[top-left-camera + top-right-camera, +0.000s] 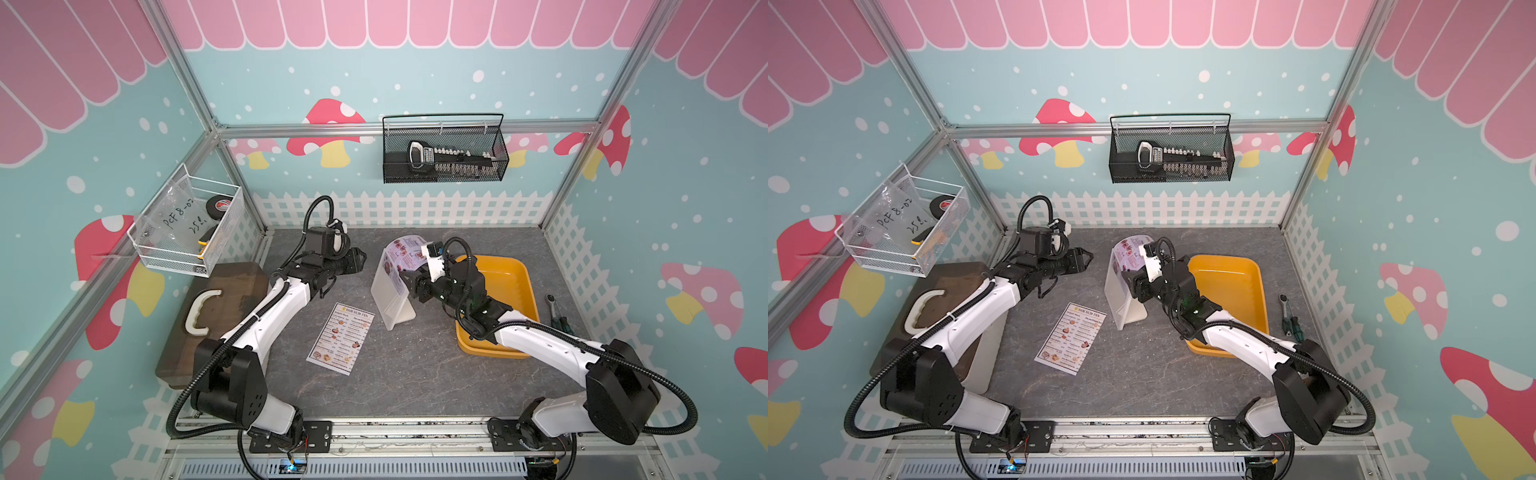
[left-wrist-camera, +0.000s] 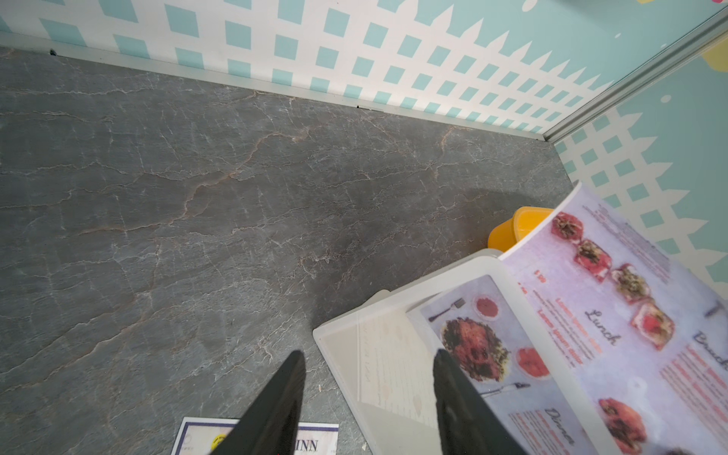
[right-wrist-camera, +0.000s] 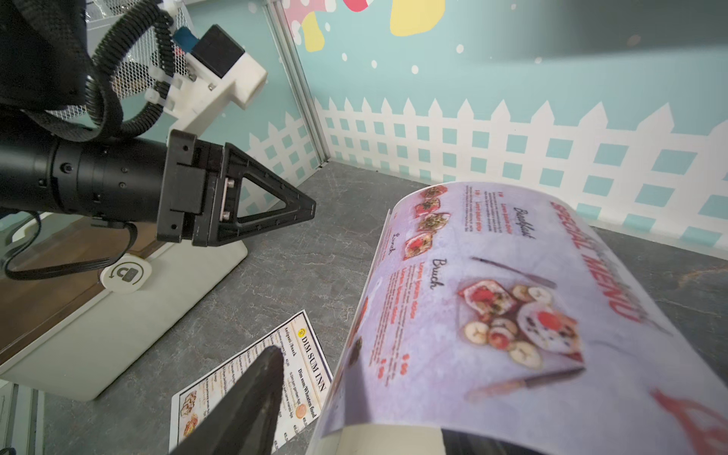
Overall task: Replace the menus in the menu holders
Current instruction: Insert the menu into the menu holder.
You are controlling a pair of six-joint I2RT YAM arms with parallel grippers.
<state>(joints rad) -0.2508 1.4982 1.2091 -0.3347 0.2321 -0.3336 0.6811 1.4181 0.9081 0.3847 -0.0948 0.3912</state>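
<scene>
Menu change under way: the right gripper [image 1: 408, 280] hangs at the top edge of the white menu holder [image 1: 383, 299]. Its jaws are parted to a good half of their reach. The SPECIAL MENU sheet [image 1: 401, 254] stands half out of the slot, directly ahead of the fingertips. The sheet's long axis rises out of the holder, then curls back over the hand toward its wrist.

In the right wrist view one finger stands clear of the paper. The other is hidden beneath the curl, so whether the sheet rests on it cannot be told, but no pinch shows.

The left gripper [image 1: 360, 259], about half open and empty, hovers off the holder's front face, across the stand from the right hand. Below and behind its fingertips the DIM SUM INN menu [image 1: 340, 338] lies flat on the table, headed end toward the holder, long axis running back toward the arm bases. The holder stands between this menu and the right hand, so the left arm has the open path to it. The yellow tray [image 1: 509, 278] sits under and behind the right wrist.

The old sheet looks to be mid-removal. The next grasp probably falls to the right hand, much the nearer to it, drawing the sheet along its long axis, up and away from the slot.
</scene>
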